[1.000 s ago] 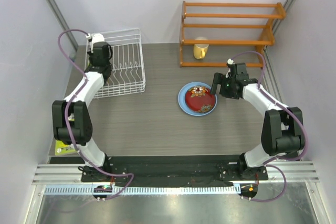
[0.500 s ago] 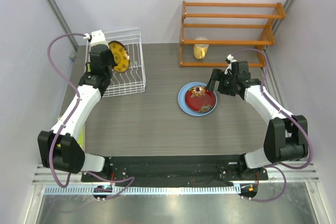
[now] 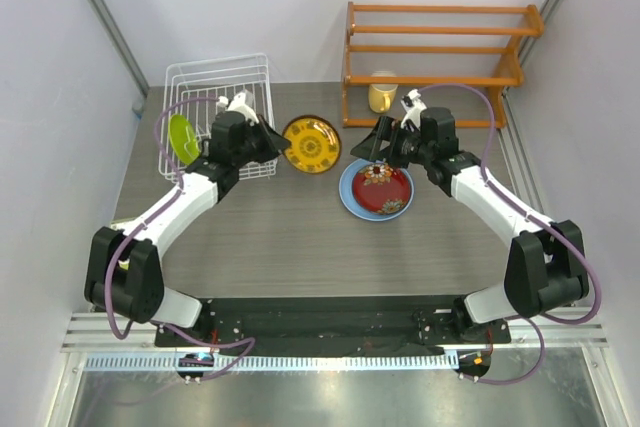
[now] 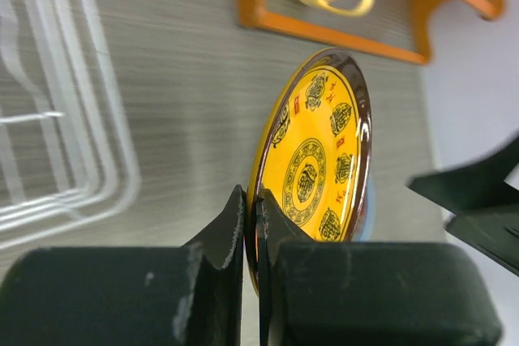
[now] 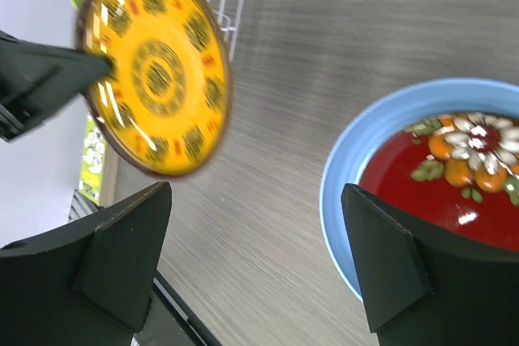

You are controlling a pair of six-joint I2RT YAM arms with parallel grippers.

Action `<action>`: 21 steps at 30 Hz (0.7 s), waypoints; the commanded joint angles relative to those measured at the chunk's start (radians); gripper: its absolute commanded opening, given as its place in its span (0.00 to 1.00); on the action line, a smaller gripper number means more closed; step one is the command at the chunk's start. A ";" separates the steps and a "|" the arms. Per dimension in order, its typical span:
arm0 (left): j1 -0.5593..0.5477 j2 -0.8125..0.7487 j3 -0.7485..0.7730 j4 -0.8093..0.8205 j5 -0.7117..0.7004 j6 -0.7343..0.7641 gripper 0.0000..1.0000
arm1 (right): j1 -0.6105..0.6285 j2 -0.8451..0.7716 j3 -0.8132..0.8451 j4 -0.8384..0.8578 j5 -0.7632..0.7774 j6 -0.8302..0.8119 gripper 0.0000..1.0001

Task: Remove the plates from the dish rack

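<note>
Clenched on the rim of the amber-yellow patterned round plate, the left fingers hold it in the air above the grey worktop. It sits between the white wire dish rack and the right fingers, which gape wide and grasp nothing.

Change: half a second ago this plate hung over the rack; now it is clear of it. Likely next: a handover, or a set-down on the stack.

Count:
- Plates, four:
  - one held;
  - one lime green round plate left in the rack;
  - one dark red patterned plate lying on the larger light blue plate.
- Rack: one.
- Orange wooden slatted shelf: one.
- Yellow mug: one.
</note>
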 commanded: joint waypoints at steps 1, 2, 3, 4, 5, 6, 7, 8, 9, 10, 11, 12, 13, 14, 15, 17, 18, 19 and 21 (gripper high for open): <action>-0.029 -0.005 -0.015 0.189 0.116 -0.117 0.00 | 0.011 0.016 0.001 0.152 -0.056 0.067 0.91; -0.034 -0.007 -0.020 0.196 0.120 -0.128 0.00 | 0.009 0.030 0.000 0.158 -0.061 0.077 0.91; -0.040 -0.007 -0.030 0.200 0.120 -0.133 0.00 | 0.012 0.035 0.001 0.174 -0.064 0.081 0.91; -0.048 -0.008 -0.035 0.216 0.125 -0.137 0.00 | 0.012 0.042 0.000 0.183 -0.075 0.087 0.91; -0.052 -0.008 -0.043 0.223 0.134 -0.142 0.00 | 0.014 0.053 -0.003 0.192 -0.079 0.096 0.90; -0.054 -0.008 -0.053 0.229 0.136 -0.149 0.00 | 0.016 0.061 -0.002 0.211 -0.084 0.103 0.89; -0.057 -0.005 -0.059 0.251 0.143 -0.157 0.00 | 0.016 0.068 -0.005 0.220 -0.092 0.110 0.89; -0.058 -0.001 -0.066 0.265 0.152 -0.165 0.00 | 0.019 0.074 -0.003 0.240 -0.107 0.115 0.89; -0.063 0.002 -0.079 0.278 0.168 -0.186 0.00 | 0.020 0.094 -0.003 0.250 -0.118 0.129 0.88; -0.066 0.007 -0.086 0.312 0.177 -0.195 0.00 | 0.023 0.101 -0.005 0.263 -0.127 0.136 0.88; -0.069 0.015 -0.089 0.323 0.183 -0.203 0.00 | 0.025 0.110 -0.008 0.286 -0.136 0.144 0.86; -0.078 0.019 -0.090 0.326 0.186 -0.206 0.00 | 0.026 0.119 -0.011 0.301 -0.142 0.156 0.82; -0.083 0.021 -0.092 0.331 0.186 -0.206 0.00 | 0.026 0.127 -0.012 0.316 -0.153 0.164 0.72; -0.086 0.025 -0.093 0.338 0.189 -0.208 0.00 | 0.026 0.131 -0.015 0.339 -0.167 0.172 0.49; -0.091 0.027 -0.099 0.348 0.194 -0.209 0.00 | 0.026 0.136 -0.016 0.347 -0.183 0.178 0.37; -0.092 0.028 -0.093 0.352 0.192 -0.208 0.10 | 0.026 0.140 -0.012 0.343 -0.193 0.178 0.03; -0.091 0.028 -0.089 0.342 0.185 -0.199 0.27 | 0.026 0.133 -0.012 0.332 -0.172 0.175 0.01; -0.091 0.024 -0.083 0.297 0.153 -0.167 0.44 | 0.025 0.108 -0.012 0.309 -0.150 0.147 0.01; -0.091 0.006 -0.057 0.225 0.107 -0.118 0.66 | 0.022 0.072 -0.011 0.203 -0.042 0.097 0.01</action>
